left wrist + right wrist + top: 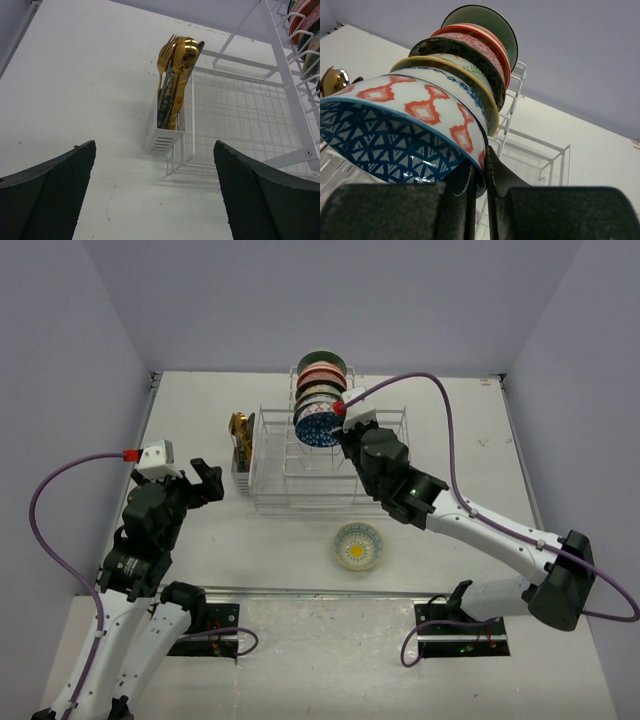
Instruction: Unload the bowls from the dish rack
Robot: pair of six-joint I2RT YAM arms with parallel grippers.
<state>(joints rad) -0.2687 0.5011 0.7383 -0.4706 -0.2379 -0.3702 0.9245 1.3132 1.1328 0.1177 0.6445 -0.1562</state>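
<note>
The white wire dish rack (300, 475) stands at the table's middle back. Several bowls stand on edge in its dividers; the front one is a blue-and-white bowl (318, 423) with orange marks outside (410, 135). My right gripper (345, 428) is shut on that bowl's rim, one finger inside, one outside (479, 170). Behind it stand a yellow-rimmed bowl (470, 75), a dark-rimmed bowl (470, 52), a red bowl (485, 40) and a green bowl (490, 22). One pale green bowl (358, 546) sits on the table in front of the rack. My left gripper (205, 480) is open and empty, left of the rack.
A small white utensil holder with gold cutlery (241, 445) hangs on the rack's left end, also in the left wrist view (172, 90). The rack's near left corner (185, 160) lies ahead of my left fingers.
</note>
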